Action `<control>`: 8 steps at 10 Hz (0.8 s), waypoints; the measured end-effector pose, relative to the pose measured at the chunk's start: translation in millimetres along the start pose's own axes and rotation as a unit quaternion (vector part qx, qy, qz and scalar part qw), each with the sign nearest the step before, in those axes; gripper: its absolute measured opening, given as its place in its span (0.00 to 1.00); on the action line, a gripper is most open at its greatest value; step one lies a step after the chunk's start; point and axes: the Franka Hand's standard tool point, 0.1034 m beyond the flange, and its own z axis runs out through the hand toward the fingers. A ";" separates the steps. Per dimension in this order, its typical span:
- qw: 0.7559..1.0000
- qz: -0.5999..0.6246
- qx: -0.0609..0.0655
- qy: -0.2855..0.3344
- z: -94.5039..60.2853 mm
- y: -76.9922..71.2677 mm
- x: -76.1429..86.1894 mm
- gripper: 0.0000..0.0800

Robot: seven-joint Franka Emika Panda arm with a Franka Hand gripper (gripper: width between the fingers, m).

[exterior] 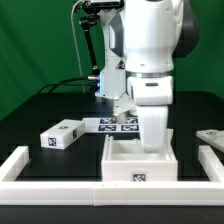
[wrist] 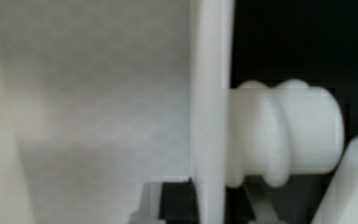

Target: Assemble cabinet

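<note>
The cabinet's open white box body [exterior: 112, 158] stands at the front centre with a tag on its front face. My gripper [exterior: 150, 108] hangs straight above it, shut on the box's own back wall. In the wrist view the wall's edge [wrist: 211, 100] runs between the dark fingers [wrist: 179, 203] of my gripper [wrist: 211, 208]. A ribbed white knob-like part [wrist: 286, 130] lies just beside the wall. A broad white face [wrist: 87, 110] fills the other side. A loose tagged white block [exterior: 60, 133] lies at the exterior view's left.
The marker board [exterior: 118, 124] lies flat behind the box. A low white border rail [exterior: 50, 186] runs along the front and both sides. Another flat white part [exterior: 212, 136] lies at the exterior view's right. Cables hang behind the arm.
</note>
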 end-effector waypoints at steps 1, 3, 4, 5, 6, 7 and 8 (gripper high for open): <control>1.000 -0.004 0.000 0.001 -0.3 -1.0 10.5 0.04; 1.000 -0.008 0.002 0.006 0.4 -3.1 36.0 0.04; 1.000 -0.010 0.001 0.009 0.5 -2.5 45.0 0.04; 1.000 -0.011 -0.001 0.012 -0.8 -0.7 51.9 0.04; 1.000 -0.011 0.000 0.011 -1.5 0.4 51.8 0.04; 1.000 -0.010 0.000 0.011 -1.5 0.7 51.1 0.04; 1.000 -0.010 0.001 0.010 -1.1 0.2 50.4 0.14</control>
